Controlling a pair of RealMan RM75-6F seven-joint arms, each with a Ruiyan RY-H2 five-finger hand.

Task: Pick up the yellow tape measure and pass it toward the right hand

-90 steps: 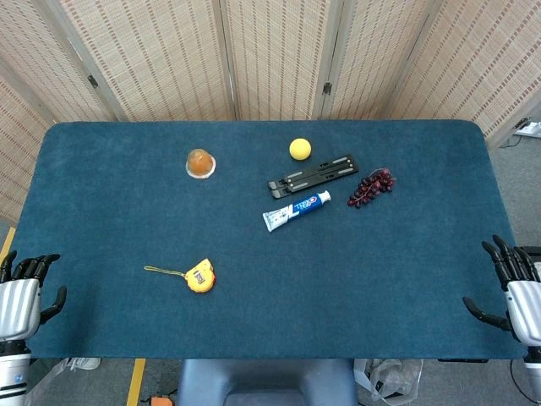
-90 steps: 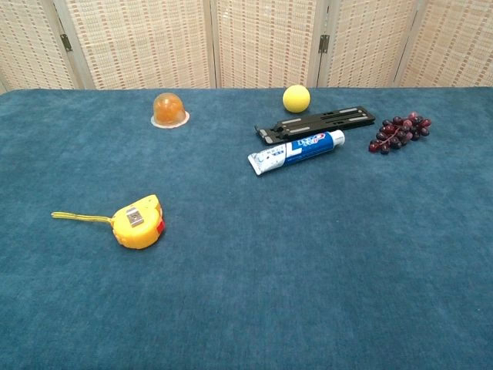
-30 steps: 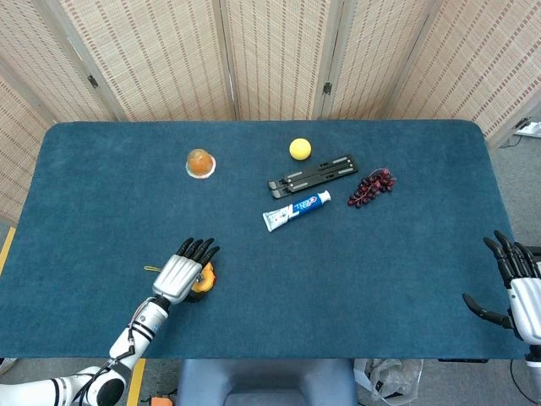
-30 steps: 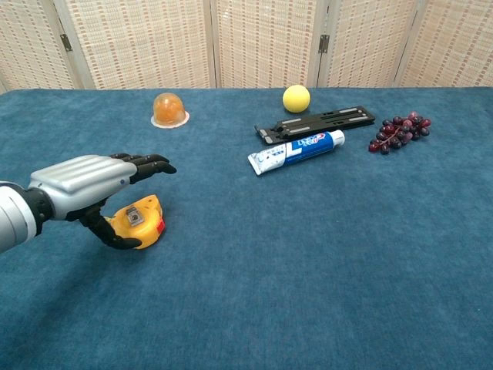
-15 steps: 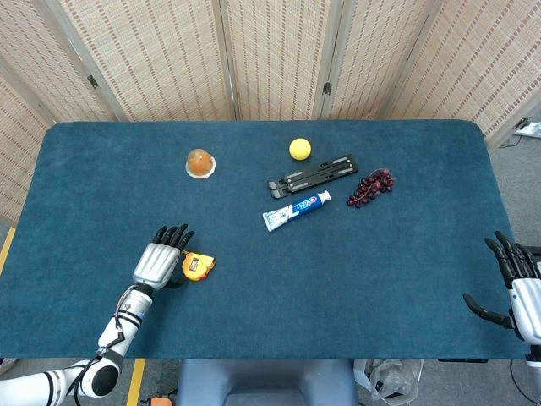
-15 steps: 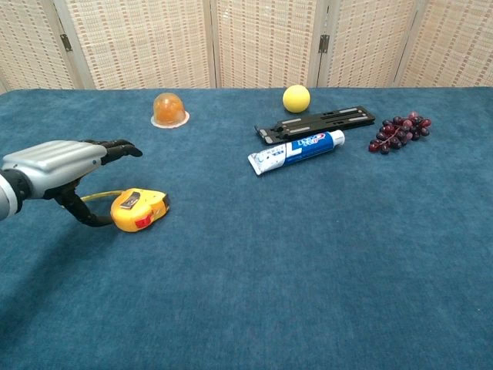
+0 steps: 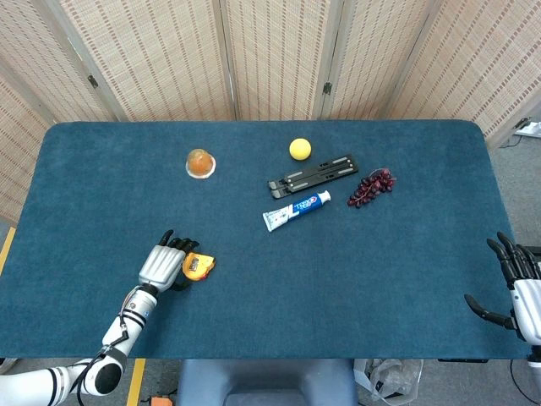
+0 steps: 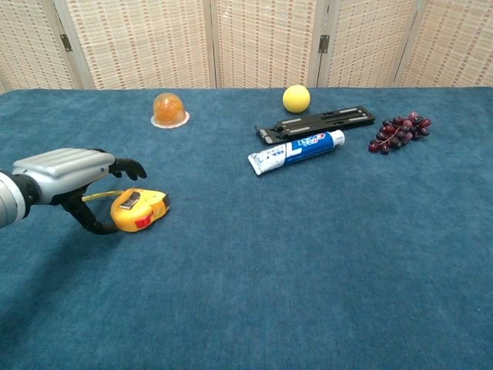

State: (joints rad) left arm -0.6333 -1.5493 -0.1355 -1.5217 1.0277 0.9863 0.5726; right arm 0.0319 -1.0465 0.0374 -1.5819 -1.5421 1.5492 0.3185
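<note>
The left hand (image 7: 162,264) (image 8: 65,173) is extended over the table at roughly 7 o'clock in the head view, palm down, with the forearm running back toward 7 o'clock off the near edge. Its dark fingers (image 8: 127,165) are curled forward and downward and the thumb hooks down beneath the silver back of the hand; no object is enclosed in the grasp. The right hand (image 7: 517,286) sits at the table's near right corner, at about 4 o'clock in the head view, upright with fingers spread apart and thumb extended toward 9 o'clock, holding nothing.

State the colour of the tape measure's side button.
Red, on the tape measure; clearest in the chest view.
</note>
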